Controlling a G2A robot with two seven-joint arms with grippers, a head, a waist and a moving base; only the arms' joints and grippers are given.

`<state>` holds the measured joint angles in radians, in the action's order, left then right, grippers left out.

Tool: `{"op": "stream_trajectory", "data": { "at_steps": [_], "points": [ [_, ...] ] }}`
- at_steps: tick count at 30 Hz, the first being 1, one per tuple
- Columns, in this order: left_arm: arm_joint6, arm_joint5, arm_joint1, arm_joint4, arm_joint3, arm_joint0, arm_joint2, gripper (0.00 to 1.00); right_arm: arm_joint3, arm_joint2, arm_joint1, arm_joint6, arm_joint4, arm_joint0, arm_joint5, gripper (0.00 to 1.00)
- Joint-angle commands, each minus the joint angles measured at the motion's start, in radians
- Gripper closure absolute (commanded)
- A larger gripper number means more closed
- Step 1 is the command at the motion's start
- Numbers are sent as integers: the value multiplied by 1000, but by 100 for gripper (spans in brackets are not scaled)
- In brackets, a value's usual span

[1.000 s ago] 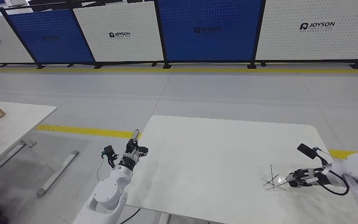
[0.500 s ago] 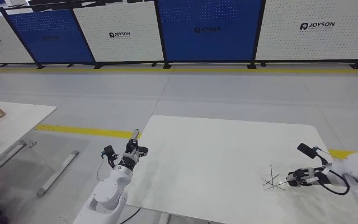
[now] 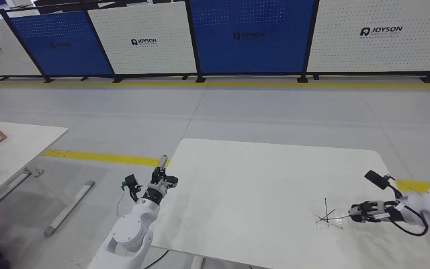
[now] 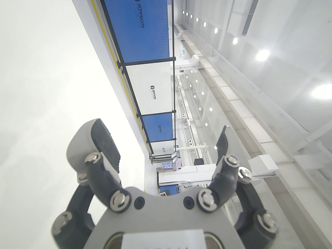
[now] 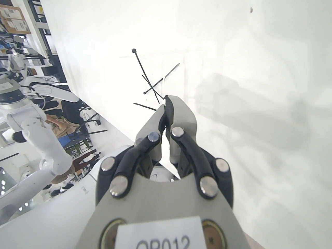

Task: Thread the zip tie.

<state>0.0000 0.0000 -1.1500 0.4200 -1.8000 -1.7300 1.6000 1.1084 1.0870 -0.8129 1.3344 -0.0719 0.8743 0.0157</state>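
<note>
A few black zip ties (image 5: 149, 84) lie crossed in a loose heap on the white counter (image 3: 269, 188), near its right end. The right claw (image 5: 165, 101) is pressed closed with its tips at the heap's edge, meeting one strand's end; I cannot tell whether it is pinched. The left claw (image 4: 168, 141) hangs wide open and empty by the counter's far left edge.

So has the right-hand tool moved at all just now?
Yes: the right tool has shifted slightly, toward the table's right edge.
</note>
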Motion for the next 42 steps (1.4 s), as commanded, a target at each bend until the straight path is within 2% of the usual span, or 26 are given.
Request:
{"op": "stream_trajectory", "data": {
  "at_steps": [1, 7, 20, 24, 28, 32, 35, 37, 42],
  "points": [
    [0, 0, 0, 0, 0, 0, 0, 0, 15, 43, 13, -3, 24, 30, 20, 100],
    [0, 0, 0, 0, 0, 0, 0, 0, 79, 178, 51, 19, 142, 154, 140, 100],
    [0, 0, 0, 0, 0, 0, 0, 0, 86, 182, 51, 17, 151, 162, 144, 100],
    [0, 0, 0, 0, 0, 0, 0, 0, 102, 189, 46, -28, 233, 197, 161, 100],
    [0, 0, 0, 0, 0, 0, 0, 0, 175, 222, 45, -126, 314, 265, 184, 100],
    [0, 0, 0, 0, 0, 0, 0, 0, 325, 252, 49, -245, 313, 375, 146, 100],
    [0, 0, 0, 0, 0, 0, 0, 0, 402, 262, 49, -317, 303, 436, 96, 100],
    [0, 0, 0, 0, 0, 0, 0, 0, 427, 253, 48, -338, 277, 450, 69, 100],
    [0, 0, 0, 0, 0, 0, 0, 0, 427, 253, 48, -338, 277, 450, 69, 100]
  ]
}}
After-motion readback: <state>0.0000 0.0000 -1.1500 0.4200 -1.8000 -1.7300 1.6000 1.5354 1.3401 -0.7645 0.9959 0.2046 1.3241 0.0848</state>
